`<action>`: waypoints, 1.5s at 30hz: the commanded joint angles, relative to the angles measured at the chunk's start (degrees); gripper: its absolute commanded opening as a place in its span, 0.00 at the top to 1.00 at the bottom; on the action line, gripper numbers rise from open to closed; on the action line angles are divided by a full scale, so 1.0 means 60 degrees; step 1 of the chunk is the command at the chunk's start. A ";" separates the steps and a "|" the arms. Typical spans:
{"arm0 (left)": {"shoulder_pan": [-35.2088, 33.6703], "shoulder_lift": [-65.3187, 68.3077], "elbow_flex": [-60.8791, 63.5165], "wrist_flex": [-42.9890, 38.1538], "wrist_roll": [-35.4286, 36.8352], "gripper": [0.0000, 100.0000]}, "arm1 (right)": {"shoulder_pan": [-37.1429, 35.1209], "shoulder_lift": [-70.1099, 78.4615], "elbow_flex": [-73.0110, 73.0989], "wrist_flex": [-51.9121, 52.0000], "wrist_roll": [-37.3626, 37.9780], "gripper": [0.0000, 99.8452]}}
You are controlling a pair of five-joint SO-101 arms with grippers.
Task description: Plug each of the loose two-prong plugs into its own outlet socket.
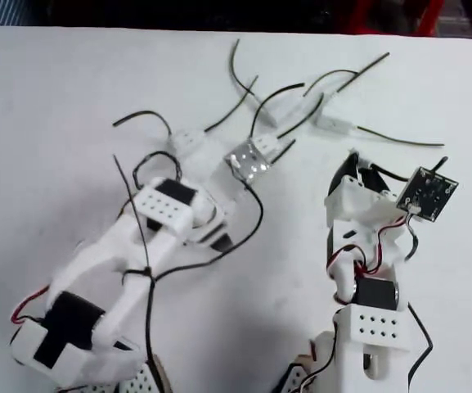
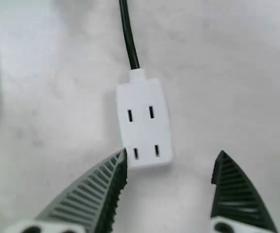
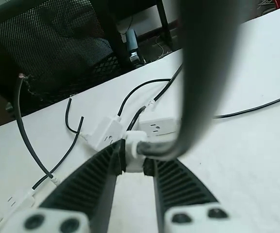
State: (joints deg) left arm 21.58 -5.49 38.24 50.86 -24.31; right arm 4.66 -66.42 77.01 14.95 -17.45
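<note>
One outlet socket (image 2: 144, 124) before wide-open left claw (image 2: 172, 160); plug (image 3: 133, 143) tight in right claw (image 3: 137, 162).

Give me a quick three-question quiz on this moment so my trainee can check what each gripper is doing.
1. True or false: the left gripper is shut on the outlet block.
2. What does the right gripper hold? A) a white plug on a black cord; B) a screwdriver; C) nothing.
3. Fill in: the outlet block's face shows ___ slots.
Key: 1 false, its jaws stand open over the block; 2 A; 3 four.
</note>
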 commanded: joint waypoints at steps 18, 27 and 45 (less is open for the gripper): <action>-0.2689 -0.6733 0.2447 0.1275 0.0440 0.75 | -0.1751 -0.0095 -0.0513 0.0623 0.1905 0.98; -0.5824 -0.8872 0.5363 -0.0059 0.0381 0.75 | -0.4154 -0.0095 -0.0527 0.2059 0.4132 0.98; -0.6864 -1.0264 0.7341 -0.1509 0.0410 0.75 | -0.6586 0.4784 -0.3927 0.2967 0.5890 0.98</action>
State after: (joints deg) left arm -18.95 -66.07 82.64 43.03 -22.02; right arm -34.37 -42.51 58.46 34.02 15.87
